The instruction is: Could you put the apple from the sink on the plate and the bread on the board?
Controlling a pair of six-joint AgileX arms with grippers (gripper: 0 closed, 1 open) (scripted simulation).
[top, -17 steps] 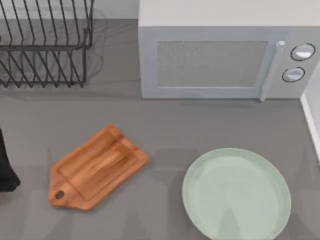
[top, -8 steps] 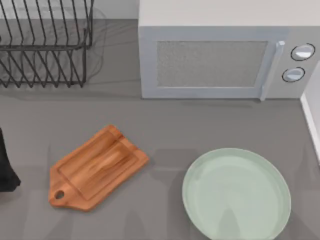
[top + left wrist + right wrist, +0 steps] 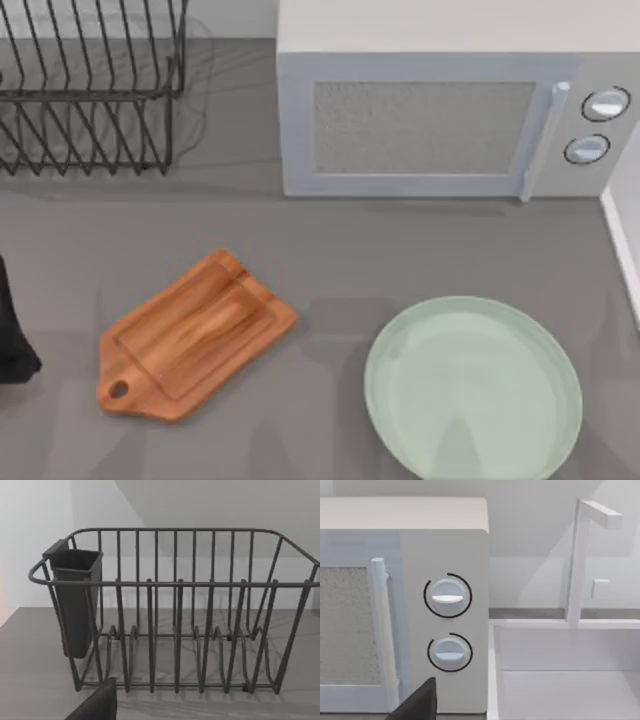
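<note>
**Two task dishes lie bare on the desk**

Two dark claw tips show, the left claw (image 3: 95, 702) facing a black wire dish rack (image 3: 175, 615), the right claw (image 3: 417, 700) facing a white microwave (image 3: 402, 605) beside a white sink (image 3: 570, 670); how far either is open I cannot tell. The brown wooden handled board (image 3: 195, 335) lies left of the large pale green round plate (image 3: 472, 385), apart.

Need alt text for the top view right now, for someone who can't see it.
A wooden cutting board and a pale green plate, both bare, lie apart on a grey counter. Behind them stand a wire dish rack on the left and a microwave on the right.
</note>
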